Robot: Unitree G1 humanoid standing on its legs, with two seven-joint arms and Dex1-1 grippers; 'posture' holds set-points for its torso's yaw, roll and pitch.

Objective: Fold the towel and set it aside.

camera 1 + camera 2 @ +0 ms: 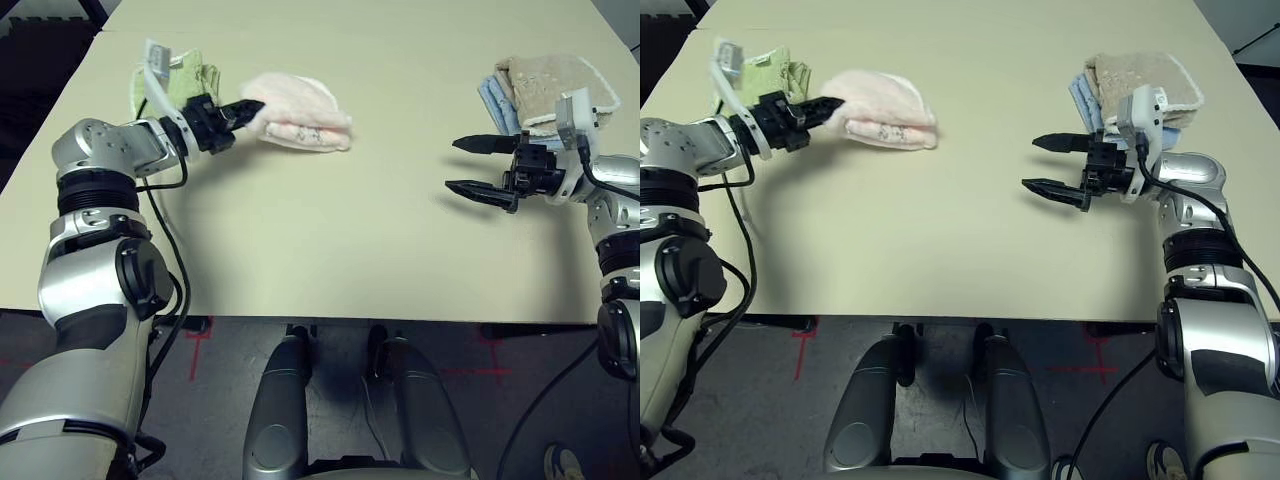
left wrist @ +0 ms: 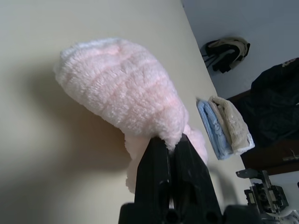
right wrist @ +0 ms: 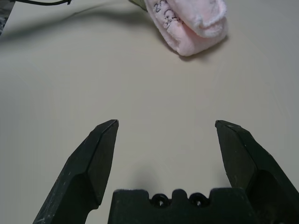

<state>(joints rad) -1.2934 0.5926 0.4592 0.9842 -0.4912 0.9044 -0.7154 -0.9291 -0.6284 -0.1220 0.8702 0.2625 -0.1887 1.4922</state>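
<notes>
At far left we see a green towel (image 1: 178,82) behind our left gripper (image 1: 252,108), whose fingers are pinched tight on the left edge of the folded pink towel (image 1: 300,112) held up off the table (image 1: 330,230), while our right gripper (image 1: 468,167) hovers wide open and empty just before the beige and blue towels (image 1: 545,85).

green towel (image 1: 185,80) half hidden behind left arm

- I work in what looks like a lab or test room: a plain cream table (image 1: 330,250) on dark flooring.
- Red tape crosses (image 1: 195,345) mark the floor just below the table's near edge.
</notes>
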